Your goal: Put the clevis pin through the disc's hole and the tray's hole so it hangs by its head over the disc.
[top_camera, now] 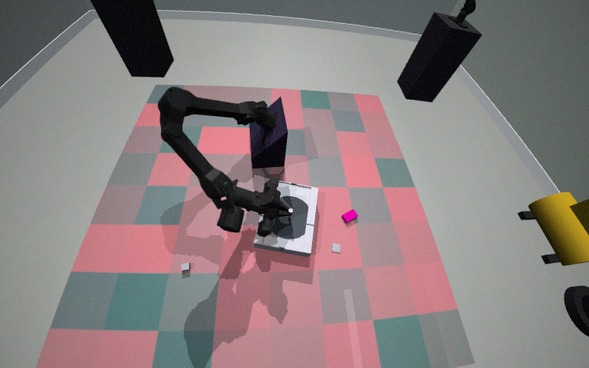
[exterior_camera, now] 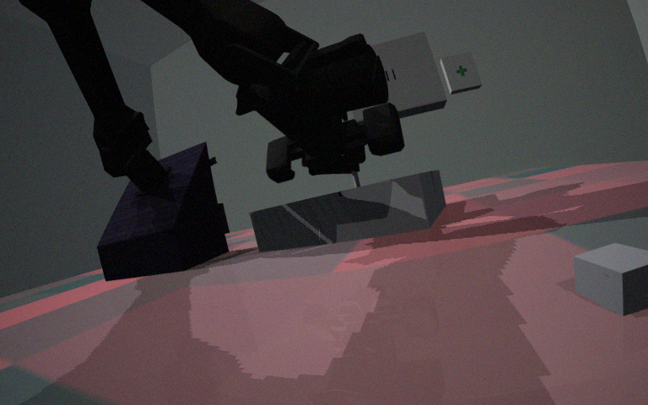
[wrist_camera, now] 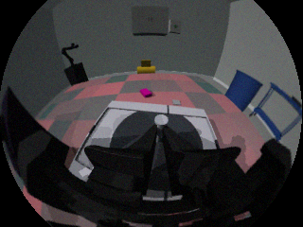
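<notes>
My gripper (top_camera: 289,211) (wrist_camera: 159,128) is shut on the clevis pin and is over the tray. The pin (top_camera: 290,210) (exterior_camera: 356,179) (wrist_camera: 161,120) is upright with its round pale head at the top, at the fingertips. In the exterior view its shank shows below the gripper and reaches down to the tray's top edge; its lower end is hidden there. The dark grey disc (top_camera: 299,225) (wrist_camera: 128,129) lies flat inside the rimmed tray (top_camera: 313,208) (exterior_camera: 382,210) (wrist_camera: 101,115), under the pin. The fingers cover the disc's hole, and the tray's hole is hidden.
A dark wedge-shaped block (top_camera: 269,139) (exterior_camera: 143,248) stands behind the tray, under the arm's base. A magenta block (top_camera: 349,215) (wrist_camera: 146,93) and a small pale block (top_camera: 336,248) (wrist_camera: 176,102) lie beyond the tray. Another pale block (top_camera: 185,267) (exterior_camera: 602,277) lies on the near side.
</notes>
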Controlling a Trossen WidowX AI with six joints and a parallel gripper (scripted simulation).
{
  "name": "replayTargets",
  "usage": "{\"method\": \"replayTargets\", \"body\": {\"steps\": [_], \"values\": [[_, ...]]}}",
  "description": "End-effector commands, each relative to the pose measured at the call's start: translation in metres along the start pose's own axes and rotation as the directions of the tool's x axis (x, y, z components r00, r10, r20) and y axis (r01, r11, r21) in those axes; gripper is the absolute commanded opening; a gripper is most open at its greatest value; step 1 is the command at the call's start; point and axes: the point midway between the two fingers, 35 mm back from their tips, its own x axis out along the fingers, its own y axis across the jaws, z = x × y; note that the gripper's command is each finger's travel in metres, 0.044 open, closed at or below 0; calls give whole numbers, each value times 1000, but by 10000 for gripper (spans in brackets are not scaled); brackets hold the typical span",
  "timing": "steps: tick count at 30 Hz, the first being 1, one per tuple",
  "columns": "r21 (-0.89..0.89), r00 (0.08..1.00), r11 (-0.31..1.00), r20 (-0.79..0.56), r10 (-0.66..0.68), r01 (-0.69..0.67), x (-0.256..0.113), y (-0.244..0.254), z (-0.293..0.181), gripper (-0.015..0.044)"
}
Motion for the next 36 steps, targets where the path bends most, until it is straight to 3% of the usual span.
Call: {"method": "replayTargets", "body": {"steps": [1,36], "values": [[2,1000,1000,-5,-5,5,-1,-3,-1,0],[2,1000,1000,-5,-5,5,-2,-8,-1,0]]}}
